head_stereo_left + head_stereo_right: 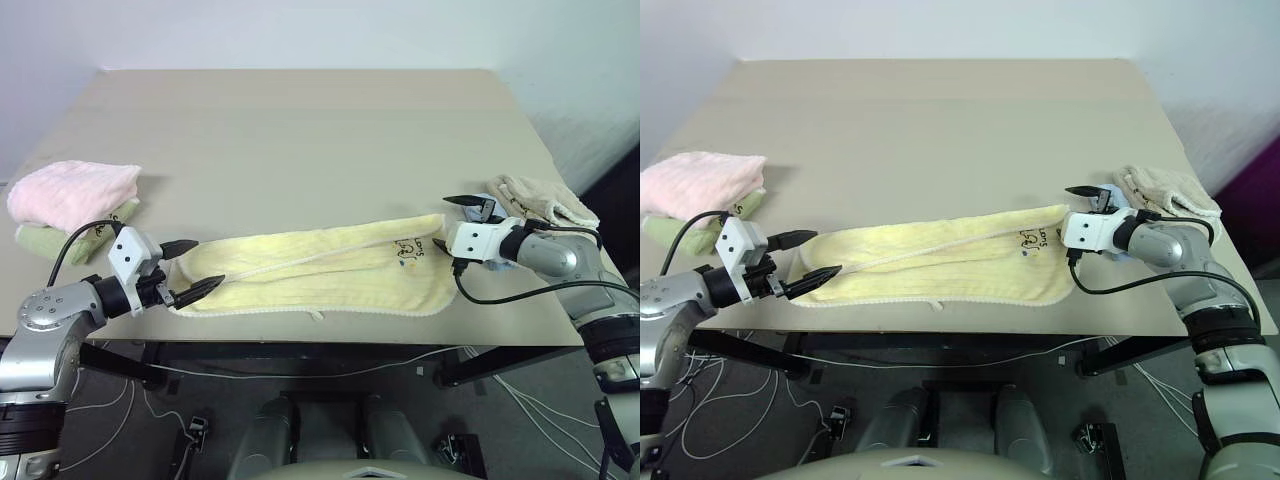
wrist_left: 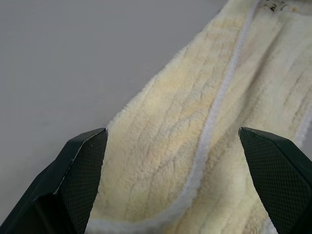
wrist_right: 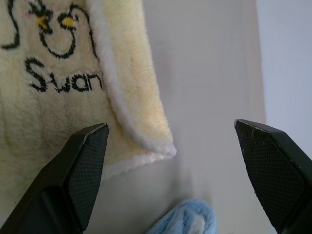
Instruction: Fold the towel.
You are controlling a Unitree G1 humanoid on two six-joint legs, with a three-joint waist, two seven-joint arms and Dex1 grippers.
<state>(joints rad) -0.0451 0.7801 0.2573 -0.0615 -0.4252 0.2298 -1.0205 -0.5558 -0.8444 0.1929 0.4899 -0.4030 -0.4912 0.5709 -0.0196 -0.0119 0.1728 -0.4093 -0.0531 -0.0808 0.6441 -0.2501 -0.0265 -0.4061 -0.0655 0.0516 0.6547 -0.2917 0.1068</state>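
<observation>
Softly plush, the towel (image 1: pixel 320 268) lies folded lengthwise, white-hemmed.

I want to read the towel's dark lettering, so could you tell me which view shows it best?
The right wrist view: the lettering on the towel is large and legible there. Both eye views show it as a tiny mark; the left wrist view catches just its edge.

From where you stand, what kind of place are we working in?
Probably a lab or test room, not a home: a plain beige table against bare white walls, loose cables on the floor underneath, and folded towels stacked at both table ends, the pink one and the beige one.
</observation>
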